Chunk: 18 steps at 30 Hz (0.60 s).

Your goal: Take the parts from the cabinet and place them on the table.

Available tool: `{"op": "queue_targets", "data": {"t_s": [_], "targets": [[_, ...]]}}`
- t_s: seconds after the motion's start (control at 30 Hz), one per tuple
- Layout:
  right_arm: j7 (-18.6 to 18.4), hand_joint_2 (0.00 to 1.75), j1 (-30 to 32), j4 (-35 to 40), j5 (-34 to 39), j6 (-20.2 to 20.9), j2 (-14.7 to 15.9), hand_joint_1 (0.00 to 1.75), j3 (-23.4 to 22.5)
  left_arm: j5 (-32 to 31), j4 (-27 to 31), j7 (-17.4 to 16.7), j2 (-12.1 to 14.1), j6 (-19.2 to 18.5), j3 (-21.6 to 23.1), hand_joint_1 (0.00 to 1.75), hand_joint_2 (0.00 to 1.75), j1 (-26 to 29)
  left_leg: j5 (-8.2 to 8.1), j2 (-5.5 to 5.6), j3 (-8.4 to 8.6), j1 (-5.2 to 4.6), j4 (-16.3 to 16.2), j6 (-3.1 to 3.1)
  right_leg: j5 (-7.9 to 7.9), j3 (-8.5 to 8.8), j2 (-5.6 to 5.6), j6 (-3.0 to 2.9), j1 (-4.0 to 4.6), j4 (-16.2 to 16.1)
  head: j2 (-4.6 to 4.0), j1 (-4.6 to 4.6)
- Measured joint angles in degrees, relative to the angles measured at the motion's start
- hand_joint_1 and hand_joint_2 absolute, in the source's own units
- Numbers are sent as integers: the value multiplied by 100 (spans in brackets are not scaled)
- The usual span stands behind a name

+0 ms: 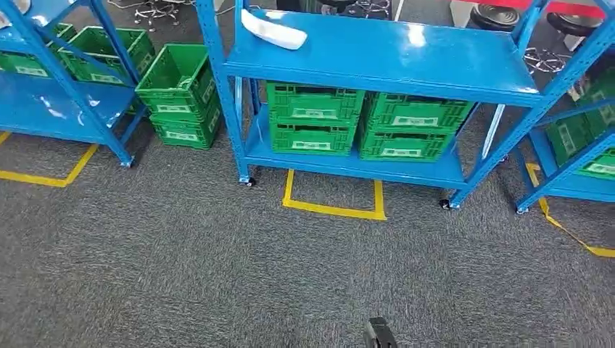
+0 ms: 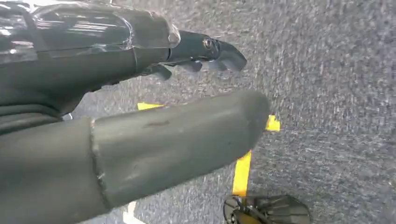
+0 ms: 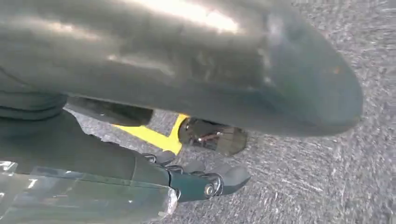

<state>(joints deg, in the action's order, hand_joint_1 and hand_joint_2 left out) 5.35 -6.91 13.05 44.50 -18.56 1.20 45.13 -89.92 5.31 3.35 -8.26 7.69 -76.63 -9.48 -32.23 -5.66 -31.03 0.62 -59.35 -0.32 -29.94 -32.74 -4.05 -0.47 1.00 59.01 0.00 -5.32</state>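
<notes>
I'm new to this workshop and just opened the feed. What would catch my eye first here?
The bright blue shelf rack straight ahead stands out, with stacked green crates on its lower shelf and a white part lying on its top shelf. On the grey carpet before it, yellow floor tape marks a square.

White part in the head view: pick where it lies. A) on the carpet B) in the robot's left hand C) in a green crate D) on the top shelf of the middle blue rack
D: the white part lies on the top shelf of the blue rack, above the green crates.
</notes>
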Motion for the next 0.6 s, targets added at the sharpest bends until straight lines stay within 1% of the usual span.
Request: {"op": "queue_targets", "data": {"t_s": [0.03, 0.07, 0.1, 0.13, 0.17, 0.2, 0.23, 0.27, 0.3, 0.33, 0.37, 0.4, 0.43, 0.47, 0.5, 0.53, 0.6], "targets": [[2, 0, 21, 0, 0, -7, 0, 0, 0, 0, 0, -4, -2, -2, 0, 0, 0, -7, -3, -73, 35, 10, 27, -26, -3, -3, 69, -9, 11, 0, 0, 29], [2, 0, 55, -2, 2, -15, 2, 0, 0, 0, 0, -4, -4, -9, 0, 0, 0, -23, -19, -146, 86, 1, 47, -69, 19, 19, 151, -60, 2, -62, 0, 44], [2, 0, 81, -2, 2, -24, 0, 0, 2, 0, 0, -9, -4, -15, 0, 0, 0, -33, -82, -26, 91, 20, 26, -103, 66, 81, 175, -94, -54, -148, 0, 51], [4, 0, 89, -2, 0, -30, 11, 0, 2, -2, 0, -9, 5, -15, 2, 0, 0, -47, -177, 445, 51, 37, -122, -121, 80, 113, 209, -123, -52, -190, -2, 103], [4, 0, 70, -2, 2, -31, 24, 0, 2, 0, 0, -9, 2, -15, 2, 0, 0, -42, -370, 629, -122, 35, -475, -115, 87, 117, 256, -142, -53, -195, 0, 132], [4, 0, 52, -2, 0, -31, 26, 0, 0, 0, 0, -11, 4, -20, 2, 0, 0, -30, -588, 659, -373, 35, -958, -124, 75, 118, 313, -164, -45, -195, 0, 201], [4, 0, 53, 0, -2, -28, 15, 0, 2, 0, 0, -13, 9, -20, 2, 0, 0, -20, -730, 646, -597, 35, -1355, -132, 69, 126, 364, -174, -30, -193, 0, 243], [4, 0, 59, 0, 0, -28, 15, 0, 2, 0, 0, -13, 11, -20, 2, 0, 0, -11, -773, 627, -751, 32, -1593, -135, 59, 131, 403, -187, -20, -190, 0, 263], [4, 0, 75, -2, 0, -28, 17, 0, 4, 0, -2, -13, 11, -20, 2, 0, 0, -2, -658, 590, -831, 28, -1619, -134, 46, 149, 456, -188, -16, -186, 0, 285], [4, 0, 83, -2, 0, -28, 22, 0, 4, 0, -2, -13, 11, -20, 0, 0, 0, -2, -405, 577, -753, 28, -1359, -124, 29, 176, 496, -180, -16, -179, 0, 297], [4, 0, 82, -2, 0, -30, 24, 0, 4, 0, -2, -13, 13, -20, 0, 0, 0, -3, -99, 576, -579, 28, -935, -105, 0, 207, 517, -167, -19, -168, 0, 311], [4, 0, 77, 0, 0, -28, 24, 0, 4, 0, -2, -13, 18, -20, 2, 0, 0, -7, 213, 581, -360, 28, -420, -81, -37, 242, 542, -156, -20, -149, 0, 335], [4, 0, 77, 0, 0, -28, 22, 0, 4, -2, -2, -13, 22, -20, 2, 0, 0, -12, 273, 594, -253, 24, -149, -46, -67, 264, 553, -136, -22, -133, 0, 355], [7, 0, 67, -2, 0, -28, 20, 0, 4, -2, -2, -13, 29, -20, 2, 0, 0, -16, 220, 632, -214, -3, -85, -21, -98, 251, 565, -91, 10, -89, -2, 374], [7, 0, 65, -2, 2, -28, 24, 0, 7, -2, -2, -15, 29, -20, 2, 0, 0, -23, 176, 625, -179, -2, -42, 14, -96, 211, 572, -63, -7, -87, 0, 381], [7, 0, 69, -2, 0, -28, 22, 0, 7, -4, -2, -15, 26, -24, 4, 0, 0, -20, 182, 633, -194, -12, -26, 24, -93, 212, 570, -47, -19, -93, 0, 354], [9, 0, 66, -2, 2, -28, 22, 0, 7, -4, -2, -11, 35, -24, 2, 0, 0, -2, 185, 631, -193, -9, -12, 52, -99, 219, 576, -23, -22, -107, 0, 352]]}}
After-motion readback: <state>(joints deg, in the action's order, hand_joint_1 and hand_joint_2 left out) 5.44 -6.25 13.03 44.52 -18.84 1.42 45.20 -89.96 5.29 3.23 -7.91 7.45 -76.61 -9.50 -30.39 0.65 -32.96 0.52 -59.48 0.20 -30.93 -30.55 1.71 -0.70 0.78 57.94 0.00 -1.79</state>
